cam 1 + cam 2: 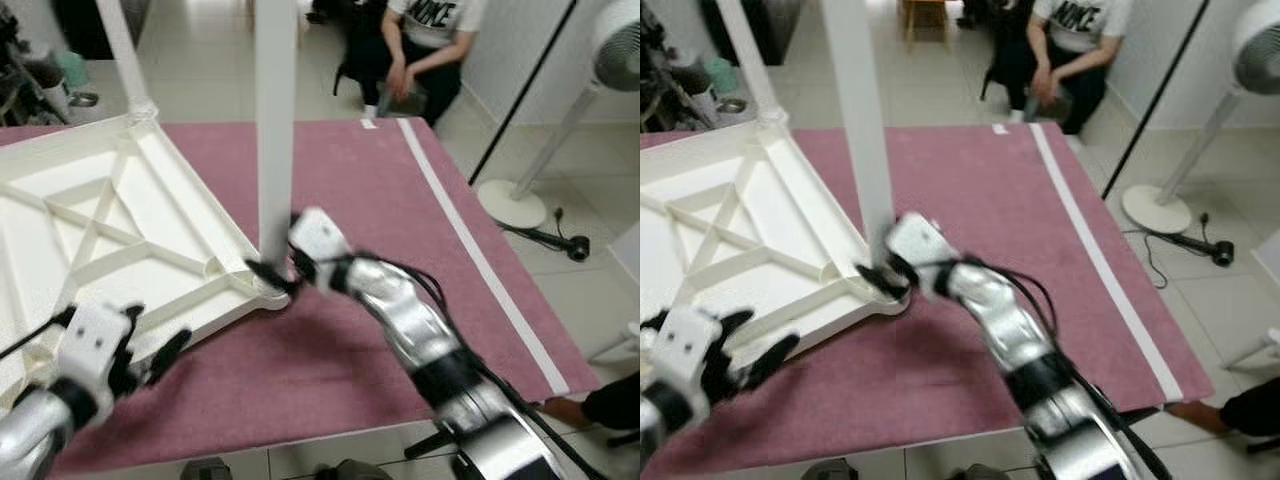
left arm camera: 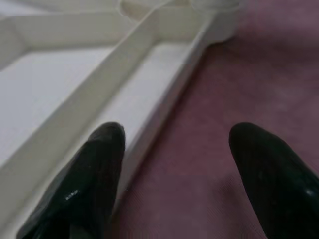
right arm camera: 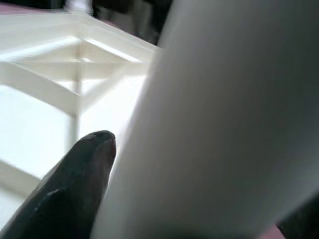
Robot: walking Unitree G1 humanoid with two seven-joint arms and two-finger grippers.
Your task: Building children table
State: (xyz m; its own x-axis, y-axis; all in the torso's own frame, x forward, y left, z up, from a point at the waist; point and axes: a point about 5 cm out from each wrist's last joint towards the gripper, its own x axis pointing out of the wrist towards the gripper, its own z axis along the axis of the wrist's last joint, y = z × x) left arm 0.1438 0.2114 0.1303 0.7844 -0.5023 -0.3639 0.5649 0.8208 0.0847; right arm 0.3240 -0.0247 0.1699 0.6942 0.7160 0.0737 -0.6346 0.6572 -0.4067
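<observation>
The white tabletop lies upside down on the maroon rug, ribbed underside up, so the leg sockets at its corners face upward and the legs can be stood in them. One white leg already stands in the far corner socket. A second leg rises upright from the right-hand corner of the tabletop, the one closest to the middle of the rug.

The right gripper is at this second leg low down, right at the socket; its jaws are open around the leg, and in the right wrist view one black finger lies against the pale shaft. The right arm reaches forward and inward from the rug's near edge, elbow bent and wrist turned toward the leg's base, probably to seat or steady the leg in its socket.

The left gripper hovers at the tabletop's near edge, just beside the rim. Its jaws are spread and hold nothing, one finger over the white rim and the other over the rug. It looks placed to brace the tabletop against sliding.

A seated person is beyond the rug's far edge, and a standing fan is off its right side.
</observation>
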